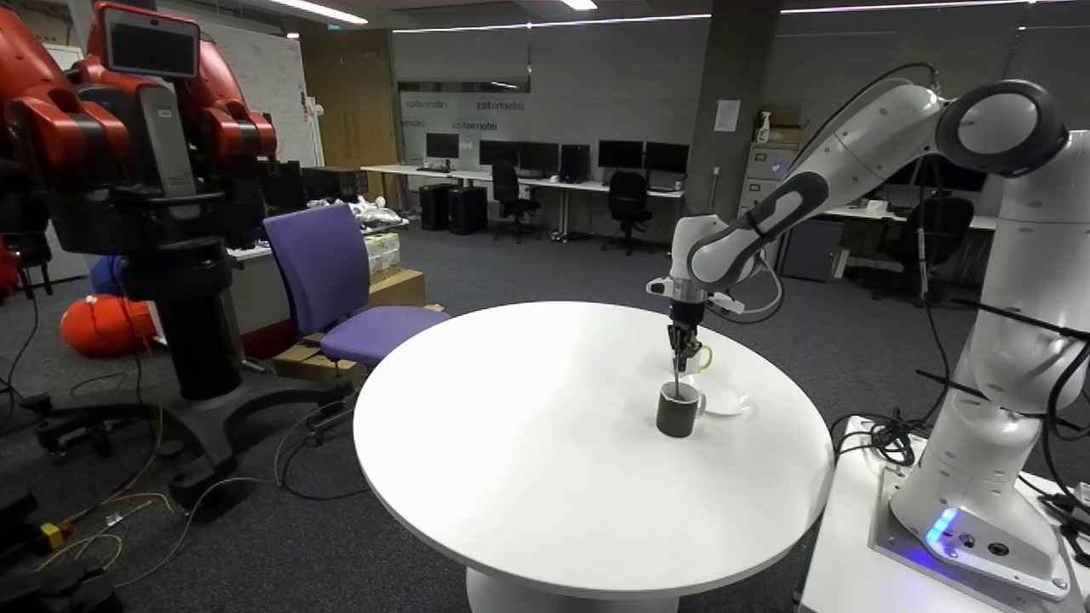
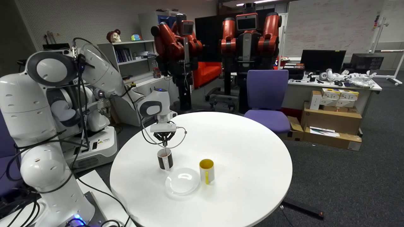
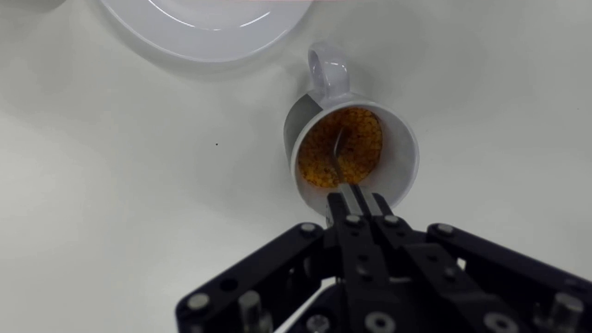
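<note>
The jaws clamp a thin utensil (image 3: pixel 336 164), whose long axis runs steeply down into the dark mug (image 1: pixel 675 415) below them.

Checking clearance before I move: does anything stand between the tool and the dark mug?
Only the utensil held by the tool, reaching into the dark mug; nothing else visible. The plate lies beside the mug.

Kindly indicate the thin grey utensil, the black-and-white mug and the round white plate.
Thin grey utensil (image 3: pixel 336 161): wrist view, exposed shaft.
Black-and-white mug (image 1: pixel 675 415): in an exterior view, dark wall.
Round white plate (image 2: pixel 182 181): in an exterior view, bare centre.
</note>
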